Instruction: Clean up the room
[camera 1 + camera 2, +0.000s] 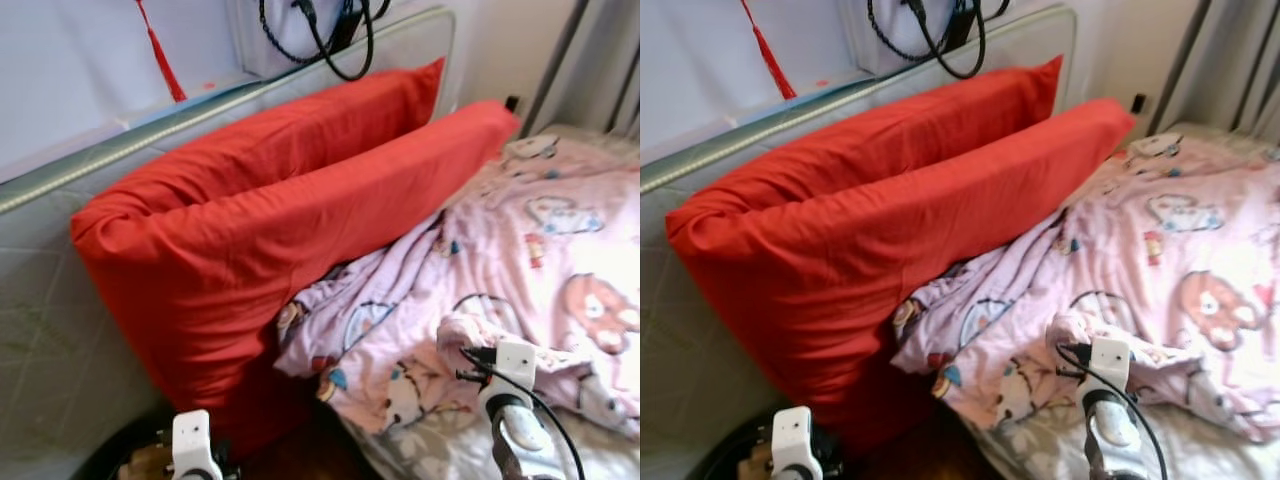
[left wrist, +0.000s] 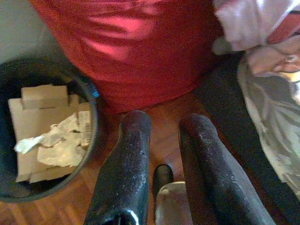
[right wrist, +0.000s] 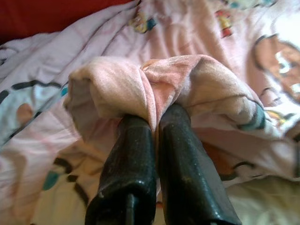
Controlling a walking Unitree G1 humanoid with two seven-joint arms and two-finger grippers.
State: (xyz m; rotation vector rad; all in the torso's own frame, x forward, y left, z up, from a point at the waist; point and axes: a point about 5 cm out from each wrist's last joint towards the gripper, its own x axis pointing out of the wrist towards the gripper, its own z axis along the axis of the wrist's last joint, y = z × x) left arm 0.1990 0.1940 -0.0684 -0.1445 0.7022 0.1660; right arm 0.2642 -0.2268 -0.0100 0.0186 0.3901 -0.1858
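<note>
A pink cartoon-print blanket lies rumpled across the bed. My right gripper is shut on a bunched fold of the blanket, near its lower edge and close to the bedside. One long red cushion, folded over on itself, leans on the upright mattress: its front and back parts join at the fold on the left. My left gripper hangs low over the wooden floor with its fingers apart and nothing between them, beside the foot of the red cushion.
A black bin holding cardboard and crumpled paper stands on the floor by my left gripper. A grey quilted mattress stood on its side against the wall backs the red cushion. Black cables and a red tassel hang on the wall. Curtains are far right.
</note>
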